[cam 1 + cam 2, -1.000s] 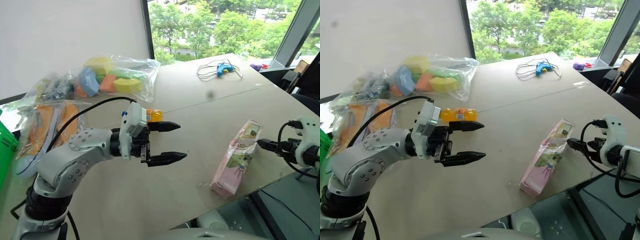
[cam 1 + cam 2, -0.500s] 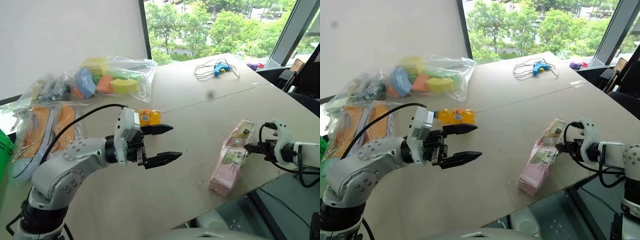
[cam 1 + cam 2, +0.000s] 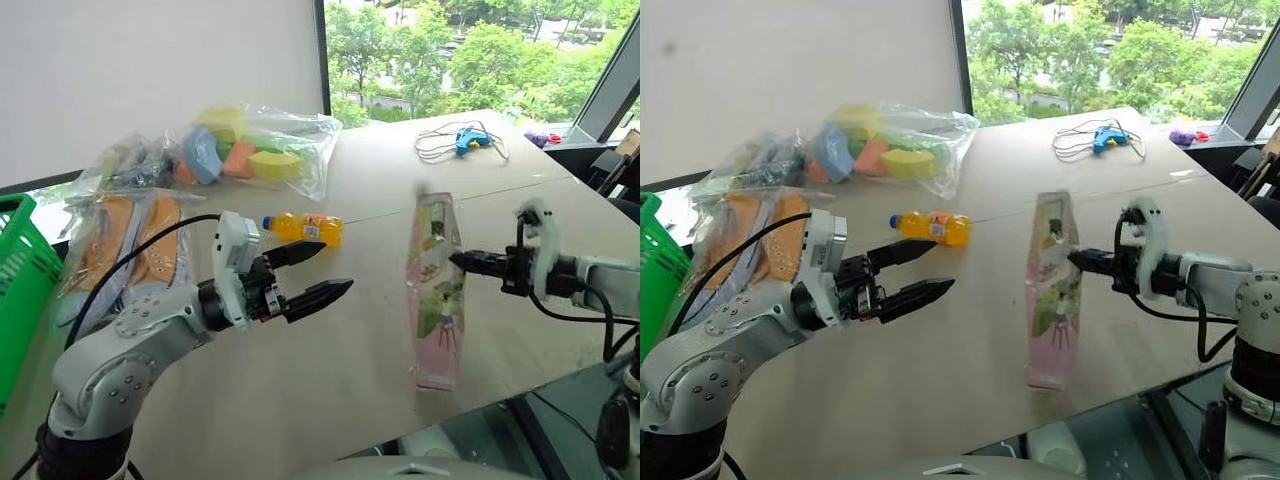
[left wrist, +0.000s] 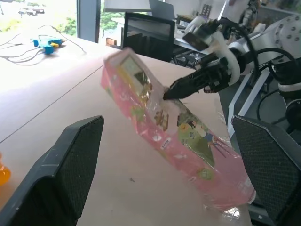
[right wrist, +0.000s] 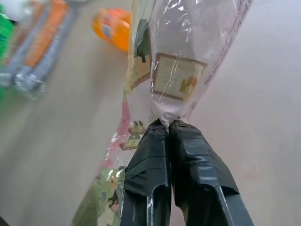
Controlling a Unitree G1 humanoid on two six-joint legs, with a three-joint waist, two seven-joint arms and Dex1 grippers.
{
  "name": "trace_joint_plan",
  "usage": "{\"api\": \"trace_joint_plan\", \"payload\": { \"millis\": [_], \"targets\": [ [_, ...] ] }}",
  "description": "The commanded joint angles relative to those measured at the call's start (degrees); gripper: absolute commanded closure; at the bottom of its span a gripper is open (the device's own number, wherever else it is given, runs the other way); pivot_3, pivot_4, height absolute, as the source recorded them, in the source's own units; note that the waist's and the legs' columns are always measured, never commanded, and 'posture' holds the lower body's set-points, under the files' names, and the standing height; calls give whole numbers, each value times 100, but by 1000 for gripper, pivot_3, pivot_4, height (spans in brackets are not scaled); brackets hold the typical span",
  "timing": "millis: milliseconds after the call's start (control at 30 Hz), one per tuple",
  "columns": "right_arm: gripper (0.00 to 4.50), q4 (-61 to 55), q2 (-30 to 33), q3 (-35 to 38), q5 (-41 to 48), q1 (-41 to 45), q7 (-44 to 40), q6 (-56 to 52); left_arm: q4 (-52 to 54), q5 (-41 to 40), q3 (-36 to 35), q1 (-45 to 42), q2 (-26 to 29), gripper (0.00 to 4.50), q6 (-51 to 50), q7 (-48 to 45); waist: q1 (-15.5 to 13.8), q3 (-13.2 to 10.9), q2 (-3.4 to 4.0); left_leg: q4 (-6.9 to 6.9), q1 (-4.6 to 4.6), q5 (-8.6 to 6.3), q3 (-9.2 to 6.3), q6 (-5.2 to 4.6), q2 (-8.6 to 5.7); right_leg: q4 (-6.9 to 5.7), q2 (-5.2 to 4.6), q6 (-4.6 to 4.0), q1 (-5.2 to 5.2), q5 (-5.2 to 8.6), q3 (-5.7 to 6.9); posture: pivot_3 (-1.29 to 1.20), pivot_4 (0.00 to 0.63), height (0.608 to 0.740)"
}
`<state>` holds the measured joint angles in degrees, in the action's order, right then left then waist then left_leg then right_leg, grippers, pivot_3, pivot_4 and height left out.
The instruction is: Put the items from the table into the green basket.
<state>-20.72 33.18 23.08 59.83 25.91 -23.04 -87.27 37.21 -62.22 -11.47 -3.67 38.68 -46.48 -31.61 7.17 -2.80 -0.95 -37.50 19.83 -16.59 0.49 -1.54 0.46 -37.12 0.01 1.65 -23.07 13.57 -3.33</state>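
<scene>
over the table (image 3: 360,330), right hand (image 3: 458,261) pinches pink box (image 3: 436,290).

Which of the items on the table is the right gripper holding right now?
The pink box: the right gripper pinches its clear wrap. The bottle, sneakers and foam bag lie untouched.

Glossy clear wrap on pink box (image 3: 436,290); matt board table (image 3: 350,340).

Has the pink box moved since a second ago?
Yes. The pink box has swung closer to the orange bottle, one end lifted by the right pincer shut on its wrap.
</scene>
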Motion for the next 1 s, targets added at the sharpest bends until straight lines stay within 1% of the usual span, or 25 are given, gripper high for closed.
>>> {"api": "trace_joint_plan", "payload": {
  "millis": [33,133,167,267,333,433,533,567,600,633,667,700,800,833,867,933,967,1000],
  "targets": [
    [4459,-272,-87,1,488,569,-290,415,-302,-1234,-3,-128,-442,0,-435,1365,-48,0,1,0,1,0,0,-1,0,0,-3,0,0,0,0,-79,0,740],
    [4459,-363,-269,-252,743,929,-269,549,-583,-2350,51,-411,-758,0,-416,2629,-134,3,-6,-2,9,-2,-8,-3,1,0,-5,4,-11,-3,6,-81,0,740],
    [4459,-380,-329,-322,824,997,-285,609,-622,-2522,70,-512,-852,0,-355,2842,-165,3,-6,-2,9,-2,-9,-3,2,0,-6,3,-12,-4,7,-80,0,740],
    [4459,-323,-628,-858,671,1242,-420,954,-1012,-2746,62,-1030,-977,0,-302,3105,-192,3,-5,-4,16,-2,-9,-3,-2,-1,-6,1,-18,-6,9,-64,0,740],
    [4459,-163,-862,-1189,482,1482,-368,1165,-1207,-3263,-47,-1313,-994,0,-228,3287,-190,3,-5,-4,17,-1,-10,-2,-5,-3,-6,-12,-18,-13,11,-49,0,740],
    [4459,6,-1005,-1788,212,1801,-834,1528,-1290,-3164,34,-1604,-865,0,-293,3182,-189,4,-4,-8,35,-1,-8,-2,-9,-8,-9,-22,-38,-19,6,-10,0,740],
    [4459,204,-1043,-2084,-14,1955,-1168,1830,-1114,-3501,27,-1628,-860,0,-218,3335,-243,4,-3,-48,81,0,-30,-1,-11,-30,-7,-26,-71,-20,25,20,0,740],
    [4500,275,-1061,-2164,-81,2010,-1278,1923,-1038,-3591,11,-1569,-839,490,-192,3433,-295,4,-3,-61,92,-1,-42,-1,-10,-35,-7,-26,-76,-19,34,25,0,740],
    [4500,338,-1070,-2227,-139,2058,-1374,1998,-986,-3666,-3,-1517,-814,792,-172,3496,-327,4,-3,-66,96,-2,-46,-2,-11,-40,-11,-27,-77,-19,37,30,0,740],
    [4500,383,-1081,-2282,-191,2095,-1461,2062,-899,-3748,-25,-1431,-787,1202,-148,3518,-372,4,-3,-68,97,-3,-47,-3,-12,-42,-12,-27,-78,-19,37,38,0,740],
    [4500,425,-1110,-2317,-234,2121,-1522,2126,-810,-3811,-43,-1338,-765,1662,-115,3541,-415,4,-3,-72,98,-3,-50,-3,-12,-47,-13,-28,-78,-19,40,52,0,740],
    [4500,456,-1129,-2338,-268,2135,-1567,2172,-746,-3849,-48,-1274,-742,2226,-84,3551,-463,4,-3,-74,98,-3,-51,-3,-12,-51,-14,-29,-78,-19,42,52,0,740],
    [4500,437,-1136,-2424,-366,2075,-1810,2359,-554,-3787,-158,-1088,-711,3503,106,3645,-592,4,-3,-80,97,-3,-56,-3,-14,-57,-15,-30,-76,-19,51,83,0,740],
    [4500,459,-1179,-2449,-569,2043,-1832,2633,-495,-3762,-297,-1037,-723,3898,261,3719,-647,4,-2,-81,97,-3,-58,-3,-15,-58,-16,-30,-75,-19,56,107,0,740],
    [4500,570,-1252,-2457,-813,2044,-1822,2964,-440,-3763,-458,-971,-720,3898,412,3804,-681,4,-3,-83,96,-2,-59,-3,-16,-59,-15,-30,-74,-19,61,117,0,740],
    [3829,899,-1349,-2463,-1109,2115,-1847,3315,-333,-3722,-733,-815,-632,3945,606,3835,-723,4,-2,-86,92,-2,-61,-2,-15,-61,-15,-30,-69,-19,70,151,0,740],
    [3477,950,-1268,-2594,-1333,2134,-2025,3544,-265,-3712,-900,-700,-572,3945,684,3849,-743,3,-1,-86,88,-1,-60,0,-16,-64,-13,-30,-68,-19,76,158,0,740],
    [3015,996,-1204,-2719,-1572,2157,-2214,3840,-193,-3703,-1113,-568,-509,3945,787,3891,-784,3,-1,-86,87,0,-60,1,-17,-68,-12,-31,-68,-19,78,169,0,740]
  ]
}}
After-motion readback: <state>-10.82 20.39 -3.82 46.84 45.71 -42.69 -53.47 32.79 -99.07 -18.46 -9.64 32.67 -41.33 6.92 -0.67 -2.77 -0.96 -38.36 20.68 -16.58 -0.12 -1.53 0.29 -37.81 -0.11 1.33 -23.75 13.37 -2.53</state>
